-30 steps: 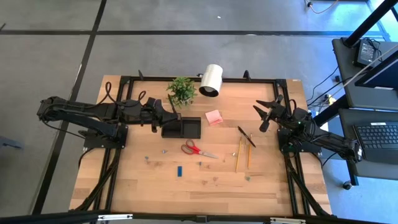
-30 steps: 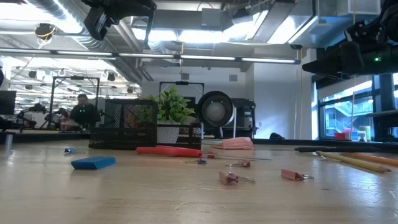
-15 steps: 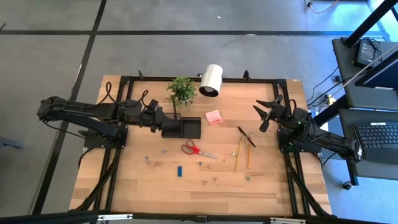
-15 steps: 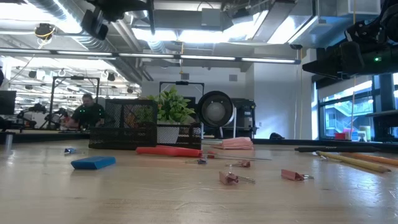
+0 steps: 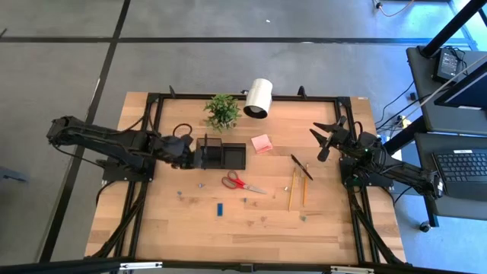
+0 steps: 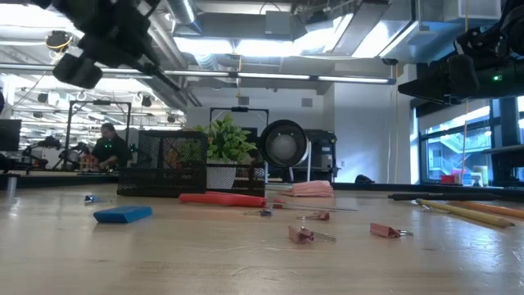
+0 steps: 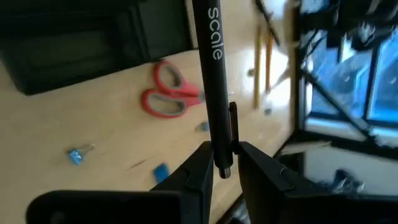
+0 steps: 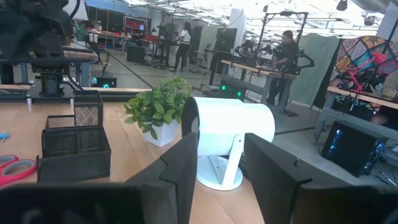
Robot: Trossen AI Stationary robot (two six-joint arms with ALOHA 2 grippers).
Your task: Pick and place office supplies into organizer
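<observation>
My left gripper [image 5: 192, 154] hovers just left of the black organizer [image 5: 222, 154] and is shut on a slim black pen [image 7: 211, 68] printed "scale". On the table lie red-handled scissors [image 5: 240, 182], a small blue block [image 5: 218, 208], a pink sticky-note pad [image 5: 262, 143], two yellow pencils [image 5: 292, 190], another dark pen [image 5: 301, 167] and small clips [image 6: 304, 234]. My right gripper [image 5: 327, 137] waits open and empty above the table's far right part. My left gripper pinches the pen near its clip end [image 7: 222, 152] between its two fingers [image 7: 198, 177]. The pen lies across the fingers and sticks out sideways from them toward the table's far edge. It is lifted clear of the table.
A green potted plant [image 5: 222, 110] and a white cylindrical lamp [image 5: 259, 97] stand at the far edge behind the organizer. A black frame runs round the table. Bare wood lies near the front edge. People show in the room beyond.
My left gripper has drawn back from beside the plant toward the table's left and near edge, come lower and turned, still shut on the pen. It now sits left of the organizer. My right gripper has kept still.
</observation>
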